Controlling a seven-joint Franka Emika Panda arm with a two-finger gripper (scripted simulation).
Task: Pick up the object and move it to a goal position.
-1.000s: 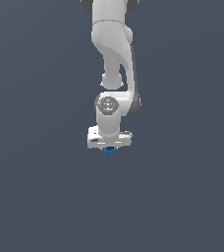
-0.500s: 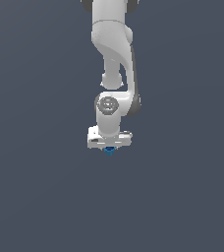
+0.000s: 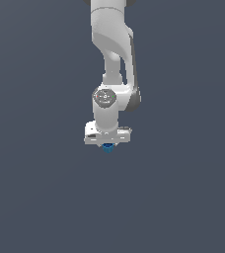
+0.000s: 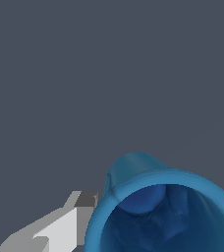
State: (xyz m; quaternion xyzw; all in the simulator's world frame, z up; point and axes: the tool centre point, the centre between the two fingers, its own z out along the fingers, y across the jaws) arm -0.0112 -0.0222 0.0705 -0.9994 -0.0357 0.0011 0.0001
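Note:
The object, a small blue cup with a hollow top, fills the near part of the wrist view with its opening facing the camera. One white and grey finger presses against its side, and the other shows only as a sliver at the frame's edge. My gripper is shut on the object. In the exterior view the gripper points straight down from the white arm. Only the blue lower end of the object shows beneath the hand.
A plain dark grey surface surrounds the arm in both views. No other objects or edges show.

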